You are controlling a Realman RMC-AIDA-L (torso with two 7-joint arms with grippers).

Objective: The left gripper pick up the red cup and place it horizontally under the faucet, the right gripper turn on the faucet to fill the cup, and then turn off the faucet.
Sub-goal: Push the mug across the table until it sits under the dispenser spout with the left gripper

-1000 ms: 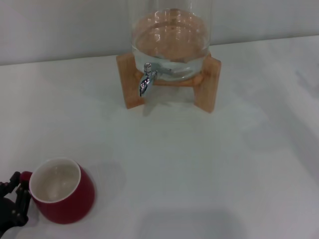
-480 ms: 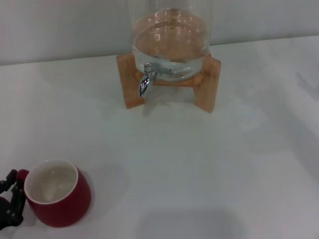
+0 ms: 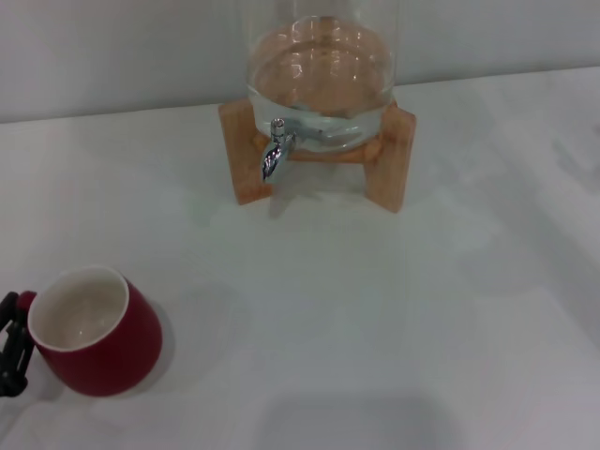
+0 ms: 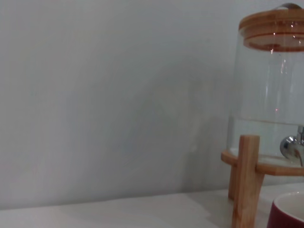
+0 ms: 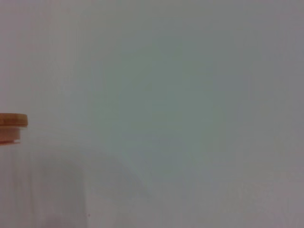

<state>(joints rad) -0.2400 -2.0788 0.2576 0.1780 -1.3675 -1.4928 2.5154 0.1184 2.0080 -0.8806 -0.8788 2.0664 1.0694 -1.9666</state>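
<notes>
- Down at the near left corner of the white table (image 3: pixel 375 319), the squat dark-red ceramic cup (image 3: pixel 94 330) with its white inside is upright, mouth facing up.
- Only a sliver of the left gripper (image 3: pixel 11 342), a black fingered claw, shows at the left edge of the head view, its fingers (image 3: pixel 9 317) closed around the cup's small red loop handle (image 3: pixel 25 300).
- Well apart from the cup, at the far middle of the table, the clear glass jar (image 3: pixel 319 66) holds water and sits on a light wooden stand (image 3: pixel 389 155).
- From the jar's base the small shiny chrome faucet (image 3: pixel 275 155) sticks out toward the robot, spout pointing down, with bare table beneath it.
- The left wrist view shows the jar's wooden lid (image 4: pixel 273 29), one stand leg, the faucet at the picture's edge, and the cup's rim in a corner.
- The right gripper appears in no view; its wrist camera shows a pale wall (image 5: pixel 180 95) and an edge of the lid.
</notes>
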